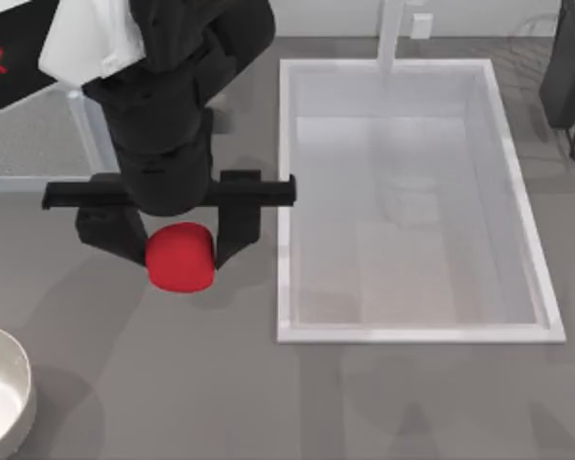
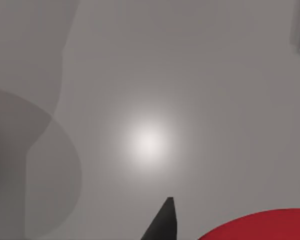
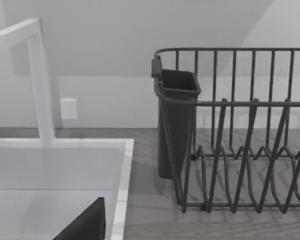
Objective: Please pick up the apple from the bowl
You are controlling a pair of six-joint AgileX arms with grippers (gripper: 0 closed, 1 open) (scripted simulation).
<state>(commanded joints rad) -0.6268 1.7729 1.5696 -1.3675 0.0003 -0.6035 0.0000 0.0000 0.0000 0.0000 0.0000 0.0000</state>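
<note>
The bright-red apple (image 1: 180,257) hangs above the grey table, left of the sink, and my left gripper (image 1: 180,251) is shut on it, one black finger on each side. The off-white bowl (image 1: 2,398) sits at the table's front left corner, well apart from the apple, and its pale inside looks bare. In the left wrist view the apple (image 2: 260,227) is a red curve beside one dark fingertip (image 2: 162,222). My right arm is parked near the sink's right side, where a dark finger (image 3: 85,226) of its gripper shows over the sink's edge.
A large rectangular white sink (image 1: 417,201) with a white faucet (image 1: 393,34) takes up the table's right half. A dark wire dish rack (image 3: 240,130) with a utensil cup (image 3: 176,120) stands at the back right. Open grey tabletop lies between the bowl and the sink.
</note>
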